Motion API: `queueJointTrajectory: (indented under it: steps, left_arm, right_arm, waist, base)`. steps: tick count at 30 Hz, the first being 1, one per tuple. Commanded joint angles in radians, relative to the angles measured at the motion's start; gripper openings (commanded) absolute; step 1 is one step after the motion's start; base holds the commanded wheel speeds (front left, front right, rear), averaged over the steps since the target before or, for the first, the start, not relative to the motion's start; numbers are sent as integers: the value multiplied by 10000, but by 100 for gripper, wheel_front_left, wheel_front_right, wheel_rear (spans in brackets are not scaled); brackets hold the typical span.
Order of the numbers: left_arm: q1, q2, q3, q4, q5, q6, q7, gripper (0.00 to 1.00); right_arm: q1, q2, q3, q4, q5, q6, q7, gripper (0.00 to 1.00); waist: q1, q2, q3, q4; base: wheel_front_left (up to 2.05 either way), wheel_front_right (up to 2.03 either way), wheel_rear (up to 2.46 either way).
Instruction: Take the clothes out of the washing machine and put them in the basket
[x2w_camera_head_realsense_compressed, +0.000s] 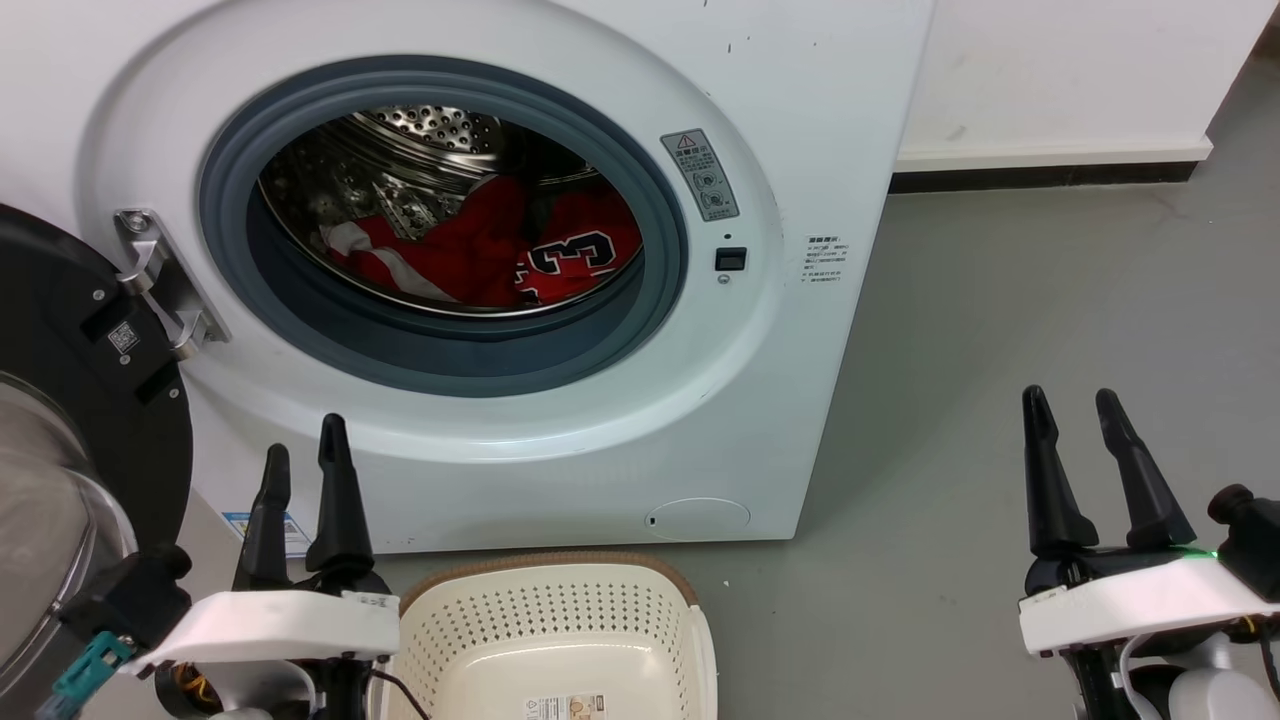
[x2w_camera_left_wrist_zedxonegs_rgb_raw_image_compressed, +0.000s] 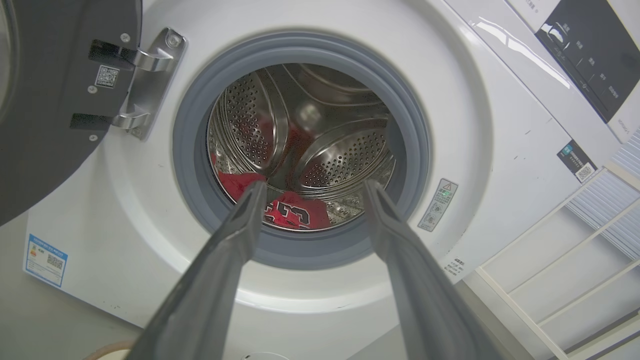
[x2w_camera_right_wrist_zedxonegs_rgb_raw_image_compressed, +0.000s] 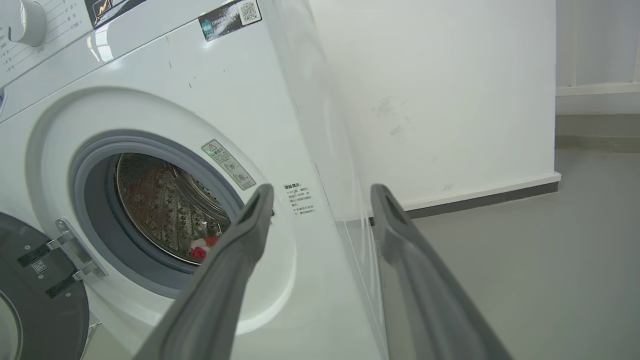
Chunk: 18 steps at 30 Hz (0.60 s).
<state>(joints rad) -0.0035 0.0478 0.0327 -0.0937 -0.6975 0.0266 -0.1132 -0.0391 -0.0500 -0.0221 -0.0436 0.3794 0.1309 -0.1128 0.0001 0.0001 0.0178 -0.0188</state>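
The white washing machine (x2w_camera_head_realsense_compressed: 560, 440) stands with its dark glass door (x2w_camera_head_realsense_compressed: 70, 420) swung open to the left. Red clothes (x2w_camera_head_realsense_compressed: 480, 255) lie in the bottom of the steel drum, one with white striped trim, one a jersey with black-and-white numerals (x2w_camera_head_realsense_compressed: 575, 255); the clothes (x2w_camera_left_wrist_zedxonegs_rgb_raw_image_compressed: 295, 212) also show low in the drum in the left wrist view, and a scrap of the clothes (x2w_camera_right_wrist_zedxonegs_rgb_raw_image_compressed: 202, 247) in the right wrist view. The cream basket (x2w_camera_head_realsense_compressed: 555, 625) sits on the floor below the porthole. My left gripper (x2w_camera_head_realsense_compressed: 305, 455) is open beside the basket's left. My right gripper (x2w_camera_head_realsense_compressed: 1075, 405) is open over bare floor, far right.
Grey floor (x2w_camera_head_realsense_compressed: 1000, 350) spreads to the right of the machine, ending at a white wall with a dark skirting (x2w_camera_head_realsense_compressed: 1040, 175). The door's metal hinge (x2w_camera_head_realsense_compressed: 165, 280) juts out at the porthole's left. A white frame with rails (x2w_camera_left_wrist_zedxonegs_rgb_raw_image_compressed: 560, 250) stands to the machine's right in the left wrist view.
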Motion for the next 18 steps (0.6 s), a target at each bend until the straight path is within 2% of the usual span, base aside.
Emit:
queueJointTrajectory:
  steps: [1, 6, 15, 16, 18]
  left_arm:
    - [-10, 23, -89, -244, 407, -9, -96, 100]
    - [22, 43, -451, -537, 1673, 288, -242, 100]
    - [80, 714, -1611, -801, 3047, 1630, -470, 100]
    - [89, 871, -1913, -718, 3220, 1919, -526, 100]
    - [120, 967, -2138, -586, 3280, 2121, -573, 100]
  right_arm:
    - [-69, -10, 30, -233, -379, -1, -91, 100]
    - [-54, -8, 125, -406, -1194, -2, -234, 100]
    - [115, -7, 220, -469, -2594, -2, -479, 100]
    - [167, -7, 200, -424, -2875, -2, -529, 100]
    - [204, -7, 144, -327, -3050, -2, -571, 100]
  waist:
    - [0, -1, 2, -10]
    - [0, -1, 14, -46]
    - [0, -1, 26, -103]
    - [0, -1, 24, -112]
    - [0, -1, 14, -117]
  base:
    - [0, 0, 0]
    - [0, 0, 0]
    - [0, 0, 0]
    - [0, 0, 0]
    - [0, 0, 0]
